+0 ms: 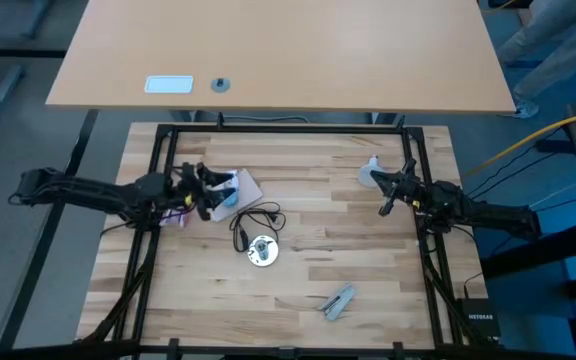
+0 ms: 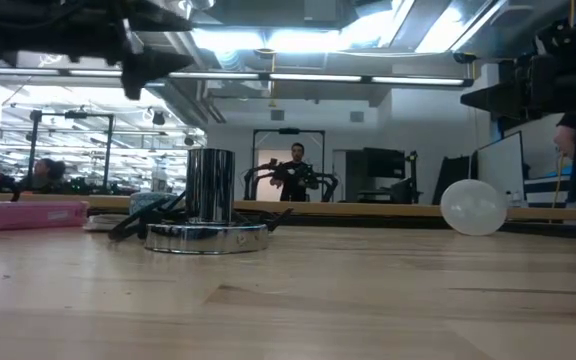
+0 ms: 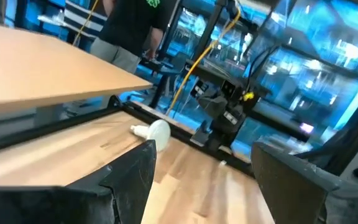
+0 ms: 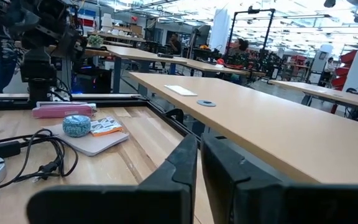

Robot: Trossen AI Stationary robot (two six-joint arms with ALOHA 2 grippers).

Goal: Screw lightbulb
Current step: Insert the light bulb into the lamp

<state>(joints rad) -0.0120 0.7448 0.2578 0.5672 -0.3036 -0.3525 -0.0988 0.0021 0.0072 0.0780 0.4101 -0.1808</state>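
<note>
While both arms hover: one lightbulb [image 1: 370, 173] lying free, left hand [image 1: 211, 190] apart, right hand [image 1: 387, 203] together, empty.

Robotics lab (rows of workbenches [image 4: 241, 118]).

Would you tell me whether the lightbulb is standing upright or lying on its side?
On its side: the lightbulb rests on the table, its neck pointing sideways, level with the tabletop.

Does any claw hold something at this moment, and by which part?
Nothing is held. The lightbulb lies on the table beside the shut right claw; the left claw is open.
</note>
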